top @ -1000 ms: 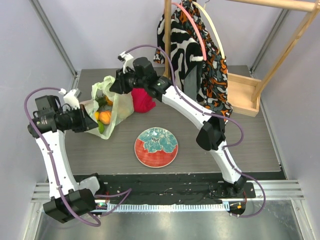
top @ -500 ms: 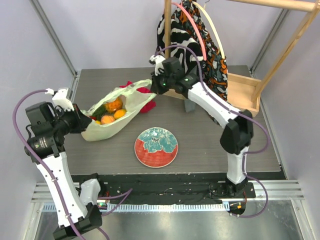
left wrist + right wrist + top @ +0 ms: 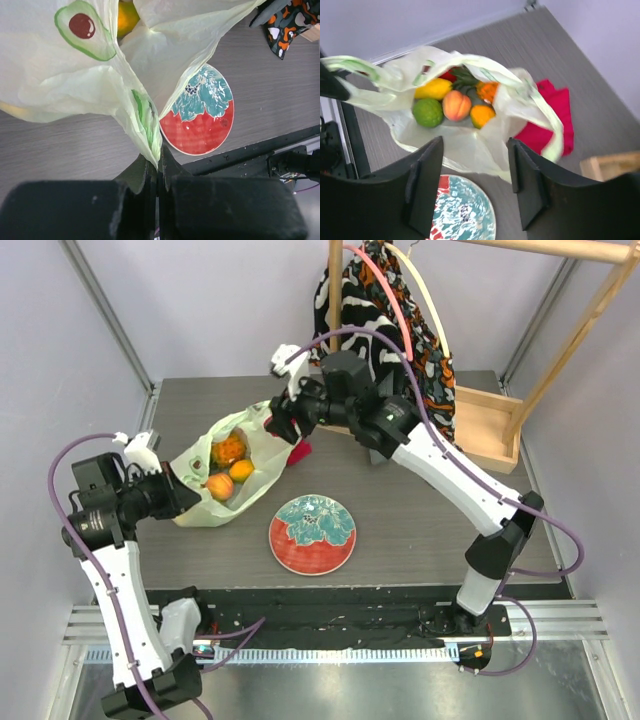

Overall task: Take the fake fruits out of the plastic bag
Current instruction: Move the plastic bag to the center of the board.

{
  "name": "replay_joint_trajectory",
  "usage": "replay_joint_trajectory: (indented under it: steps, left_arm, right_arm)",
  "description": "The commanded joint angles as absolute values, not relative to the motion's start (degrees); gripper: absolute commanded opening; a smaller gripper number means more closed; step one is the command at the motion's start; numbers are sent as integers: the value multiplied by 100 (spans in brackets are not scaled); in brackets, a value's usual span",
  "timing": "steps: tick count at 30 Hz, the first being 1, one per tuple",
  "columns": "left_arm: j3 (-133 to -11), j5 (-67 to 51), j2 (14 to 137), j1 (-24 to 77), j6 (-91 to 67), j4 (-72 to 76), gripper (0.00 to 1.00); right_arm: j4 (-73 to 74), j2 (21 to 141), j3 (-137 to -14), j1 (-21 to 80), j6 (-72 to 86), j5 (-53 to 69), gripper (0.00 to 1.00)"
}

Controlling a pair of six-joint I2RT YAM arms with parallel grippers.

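Moved: right gripper [image 3: 281, 424] has swung left and come off the bag's far end. The plastic bag [image 3: 200, 512], stretched long between both arms half a second ago, now sags into a rounder pouch.
Left gripper [image 3: 157, 169]: clamped on a pleat of the bag's near-left rim, holding that side up so the mouth gapes.
Right gripper: fingers partly open with nothing between them, poised over the mouth (probably lining up a pick).
Fake fruits: all inside the bag, on the left part of the counter [image 3: 420, 540]. Visible are the green round one [image 3: 427, 112], peach [image 3: 456, 105], lemon-like one [image 3: 434, 89] and small orange one [image 3: 482, 115]; others are half hidden.
Red cloth [image 3: 547, 117]: beside the bag's far-right side, partly under it.
Plate [image 3: 313, 533]: near-right of the bag, just apart from it; a likely landing spot.
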State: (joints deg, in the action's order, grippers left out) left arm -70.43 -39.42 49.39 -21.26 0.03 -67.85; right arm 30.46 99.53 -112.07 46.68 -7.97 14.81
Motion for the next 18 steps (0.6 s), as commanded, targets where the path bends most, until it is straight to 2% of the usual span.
replay_joint_trajectory:
  steps: [1, 2, 6, 11, 15, 18]
  left_arm:
    - [-6917, -3544, 4668, -2074, -439, -6828, 0]
    - [-6926, -3525, 4641, -2092, -500, -6951, 0]
    - [-7014, -3542, 4518, -2083, -650, -7242, 0]
    - [-6987, -3400, 4377, -2083, -1142, -7593, 0]
    - [-6899, -3262, 4184, -2109, -1406, -7489, 0]
    - [-6987, -2938, 4324, -2354, -1459, -7584, 0]
  right_arm:
    - [2516, 10396, -11242, 5193, -1661, 1784, 54]
    - [2383, 10519, -11093, 5220, -1565, 1793, 50]
    - [2215, 11433, -11267, 5414, -1442, 1723, 43]
    - [2259, 12225, -11549, 5616, -1292, 1011, 41]
    - [2556, 12199, -10935, 5739, -1362, 1422, 41]
    - [2593, 12182, -10434, 5582, -863, 2345, 38]
